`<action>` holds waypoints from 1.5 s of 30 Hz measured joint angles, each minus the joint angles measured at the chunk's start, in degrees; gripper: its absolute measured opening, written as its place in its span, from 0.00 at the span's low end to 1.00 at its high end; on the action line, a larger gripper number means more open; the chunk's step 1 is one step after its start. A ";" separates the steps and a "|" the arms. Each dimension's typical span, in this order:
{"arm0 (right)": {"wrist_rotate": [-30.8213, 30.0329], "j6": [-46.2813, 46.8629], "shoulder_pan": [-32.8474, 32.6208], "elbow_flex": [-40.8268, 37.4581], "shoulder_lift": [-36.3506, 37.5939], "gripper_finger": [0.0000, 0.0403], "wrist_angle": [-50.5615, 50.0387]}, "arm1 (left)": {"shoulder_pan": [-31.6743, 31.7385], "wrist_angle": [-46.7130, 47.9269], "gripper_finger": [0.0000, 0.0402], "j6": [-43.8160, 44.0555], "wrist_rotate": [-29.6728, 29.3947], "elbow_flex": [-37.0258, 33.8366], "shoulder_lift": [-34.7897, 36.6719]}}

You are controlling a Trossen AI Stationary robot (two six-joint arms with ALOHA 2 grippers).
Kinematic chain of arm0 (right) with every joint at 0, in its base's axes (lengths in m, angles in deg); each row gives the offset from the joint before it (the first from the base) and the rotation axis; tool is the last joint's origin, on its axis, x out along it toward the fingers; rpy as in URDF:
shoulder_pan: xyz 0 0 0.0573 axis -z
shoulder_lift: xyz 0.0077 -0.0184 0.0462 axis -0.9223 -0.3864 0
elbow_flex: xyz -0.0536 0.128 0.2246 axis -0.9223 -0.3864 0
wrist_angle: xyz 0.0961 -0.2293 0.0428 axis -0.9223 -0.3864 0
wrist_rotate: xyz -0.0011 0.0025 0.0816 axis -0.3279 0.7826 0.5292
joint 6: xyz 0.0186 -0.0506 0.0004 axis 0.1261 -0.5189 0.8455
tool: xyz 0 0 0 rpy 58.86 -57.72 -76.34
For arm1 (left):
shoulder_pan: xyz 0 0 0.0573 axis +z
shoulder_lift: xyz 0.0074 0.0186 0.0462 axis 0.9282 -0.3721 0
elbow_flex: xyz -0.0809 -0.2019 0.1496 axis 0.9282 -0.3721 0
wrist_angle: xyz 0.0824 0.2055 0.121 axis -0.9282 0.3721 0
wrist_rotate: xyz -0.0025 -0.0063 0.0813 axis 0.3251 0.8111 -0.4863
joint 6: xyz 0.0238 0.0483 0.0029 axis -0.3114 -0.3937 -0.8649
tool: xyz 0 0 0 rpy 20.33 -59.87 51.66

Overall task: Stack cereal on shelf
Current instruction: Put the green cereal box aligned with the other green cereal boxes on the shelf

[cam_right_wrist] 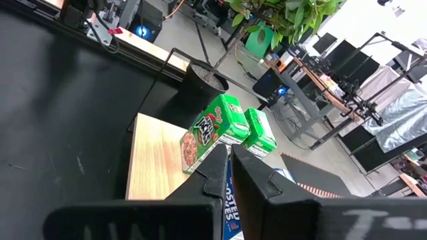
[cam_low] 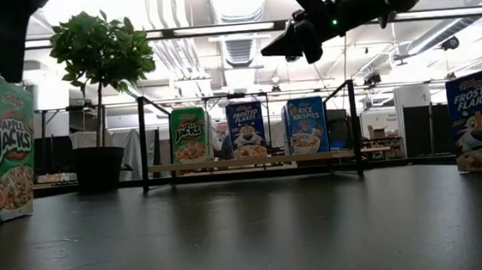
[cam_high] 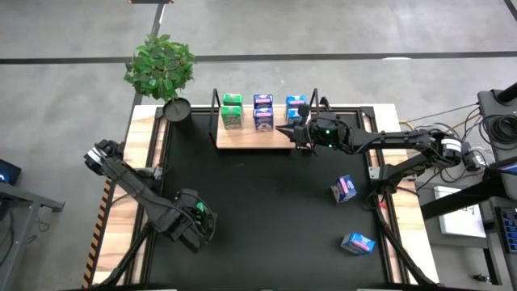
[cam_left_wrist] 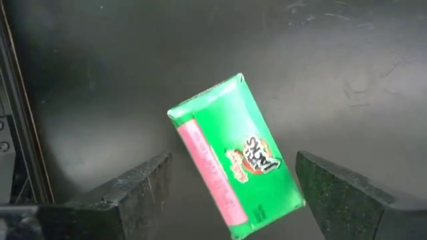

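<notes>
The left gripper (cam_left_wrist: 230,193) hangs over the black table (cam_high: 258,210) at about seven o'clock in the overhead view, its fingers (cam_left_wrist: 140,190) spread wide apart on either side of a green cereal box (cam_left_wrist: 235,157) that stands on the mat below them, not touching either finger.

The right gripper (cam_high: 284,129) is up at about one o'clock, over the right end of the shelf (cam_high: 252,139), with its fingers pressed together and holding nothing.

On the shelf stand three groups of boxes in a row: green ones (cam_high: 232,111) toward eleven o'clock, purple-blue ones (cam_high: 262,111) in the middle, and blue ones (cam_high: 295,107) just beside the right gripper.

Two more boxes lie loose on the table, one (cam_high: 343,189) at about three o'clock and another (cam_high: 357,242) at about five o'clock.

A potted plant (cam_high: 161,69) sits off the shelf's left end at about eleven o'clock
</notes>
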 joint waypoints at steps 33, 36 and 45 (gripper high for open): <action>-0.02 0.14 0.02 0.00 0.00 0.03 -1.04 | 5.14 -1.44 0.43 -24.19 -11.02 1.77 0.02; -0.02 0.46 0.01 0.00 0.01 0.03 -1.28 | 8.36 -1.68 0.43 -34.09 -11.99 2.50 0.17; -0.02 0.48 0.01 0.00 0.02 0.03 -1.45 | 19.81 -9.14 0.43 -71.59 -14.32 2.55 1.78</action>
